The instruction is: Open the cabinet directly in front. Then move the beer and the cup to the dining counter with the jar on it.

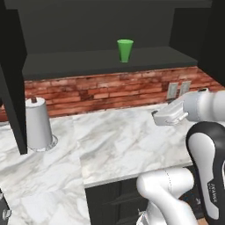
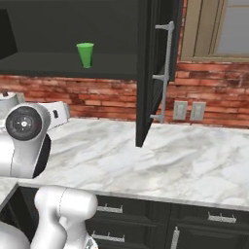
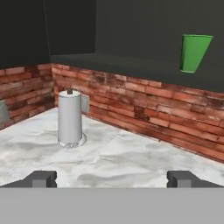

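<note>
Cup [image 1: 125,50] upright on open cabinet [image 2: 146,73] shelf, at one o'clock from gripper [image 3: 111,179], jaws spread wide, empty. Light tumbler, easily toppled by careless approach.

Cup [image 1: 125,50] glossy green plastic; cabinet [image 2: 146,73] matt black; worktop [image 1: 127,136] veined polished marble; backsplash [image 1: 110,90] rough brick

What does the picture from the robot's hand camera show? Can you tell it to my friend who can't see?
A bright green cup stands on the shelf of an open black cabinet at upper right, above a red-brick wall. Below, a white paper-towel roll stands upright on a marble worktop. The robot's tool is open and empty, its two dark tips at the bottom.
</note>
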### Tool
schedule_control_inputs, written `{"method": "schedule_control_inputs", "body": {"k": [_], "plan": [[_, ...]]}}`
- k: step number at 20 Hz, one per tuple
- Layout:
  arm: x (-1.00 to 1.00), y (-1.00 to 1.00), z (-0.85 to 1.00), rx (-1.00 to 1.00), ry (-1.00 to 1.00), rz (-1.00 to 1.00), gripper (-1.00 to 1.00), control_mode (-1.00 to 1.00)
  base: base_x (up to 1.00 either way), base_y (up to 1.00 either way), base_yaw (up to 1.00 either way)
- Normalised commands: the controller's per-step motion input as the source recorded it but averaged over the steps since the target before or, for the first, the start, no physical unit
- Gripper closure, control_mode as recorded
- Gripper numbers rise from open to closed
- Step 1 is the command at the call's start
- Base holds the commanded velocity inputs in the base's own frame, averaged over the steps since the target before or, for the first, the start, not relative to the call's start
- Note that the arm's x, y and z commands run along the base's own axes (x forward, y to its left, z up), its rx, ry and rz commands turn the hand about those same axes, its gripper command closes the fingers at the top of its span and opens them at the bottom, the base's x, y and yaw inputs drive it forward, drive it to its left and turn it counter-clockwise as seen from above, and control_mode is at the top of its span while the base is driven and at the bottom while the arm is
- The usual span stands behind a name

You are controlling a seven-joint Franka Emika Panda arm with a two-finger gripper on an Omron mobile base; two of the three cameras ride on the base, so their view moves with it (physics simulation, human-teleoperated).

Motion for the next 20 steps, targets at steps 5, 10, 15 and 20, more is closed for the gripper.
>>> {"method": "schedule_control_inputs", "body": {"k": [5, 10, 15, 20], "plan": [[-0.02, -0.05, 0.67, 0.0, 0.01, -0.24, -1.0, -1.0, 0.0, 0.0, -0.03], [-0.07, -0.06, 0.99, 0.0, 0.02, -0.4, -1.0, -1.0, 0.0, 0.0, 0.0], [-0.14, -0.09, 0.9, 0.0, 0.02, -0.34, -1.0, -1.0, 0.0, 0.0, 0.0], [-0.09, -0.14, 0.08, 0.03, -0.03, -0.05, -1.0, -1.0, 0.0, 0.0, 0.0]]}}
